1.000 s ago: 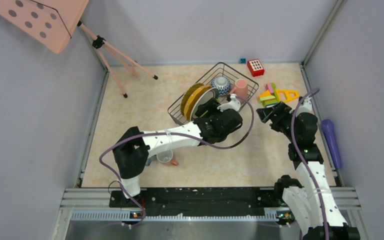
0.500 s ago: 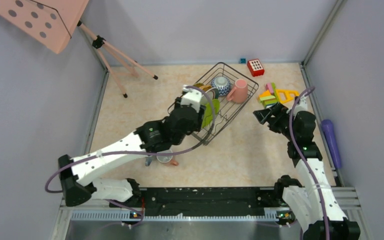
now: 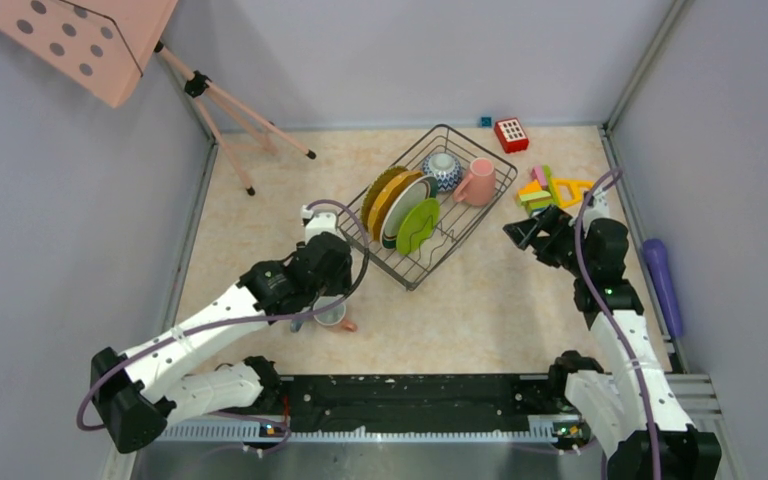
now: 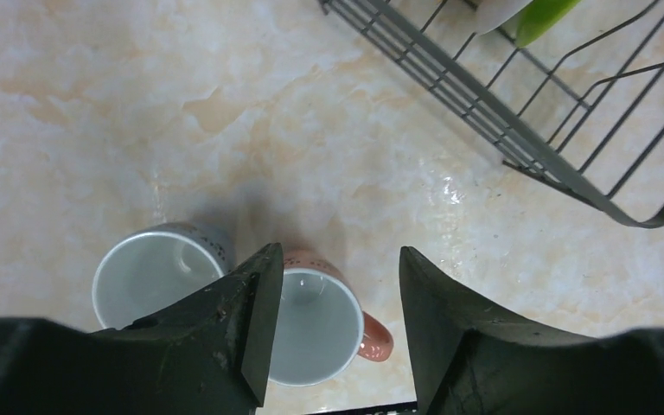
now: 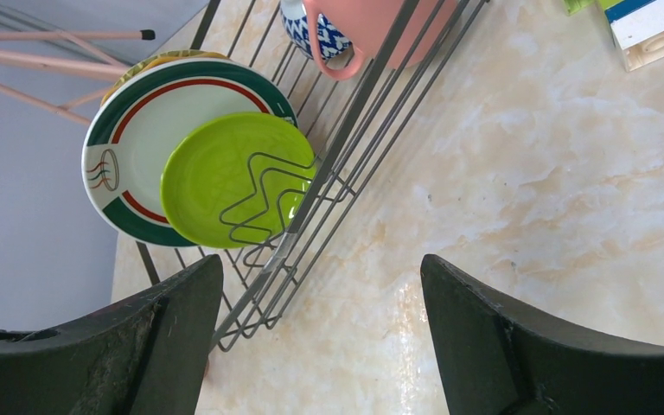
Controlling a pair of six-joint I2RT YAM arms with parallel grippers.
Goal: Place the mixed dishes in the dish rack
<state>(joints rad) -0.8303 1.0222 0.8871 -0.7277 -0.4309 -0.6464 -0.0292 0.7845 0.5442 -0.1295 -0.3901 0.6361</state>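
The dish rack (image 3: 460,215) holds a yellow ribbed plate (image 3: 380,192), a white plate with a dark green rim (image 3: 401,203), a lime-green plate (image 3: 418,226), a patterned bowl (image 3: 442,168) and a pink mug (image 3: 479,182). On the table left of the rack stand a second pink mug (image 4: 316,324) and a grey mug (image 4: 151,281), both upright. My left gripper (image 4: 337,252) hangs open above that pink mug and holds nothing; its left finger covers the gap between the two mugs. My right gripper (image 3: 522,232) is open and empty over bare table, right of the rack.
Colourful toy blocks (image 3: 548,190) and a red block (image 3: 511,133) lie right of the rack. A purple cylinder (image 3: 663,285) lies along the right wall. A tripod (image 3: 235,115) with a pink dotted board (image 3: 80,40) stands at the back left.
My left arm has drawn back from the rack, left and nearer, to above the two mugs, its jaws narrowing a little. The lime-green plate now stands free in the rack. My right gripper edged left.
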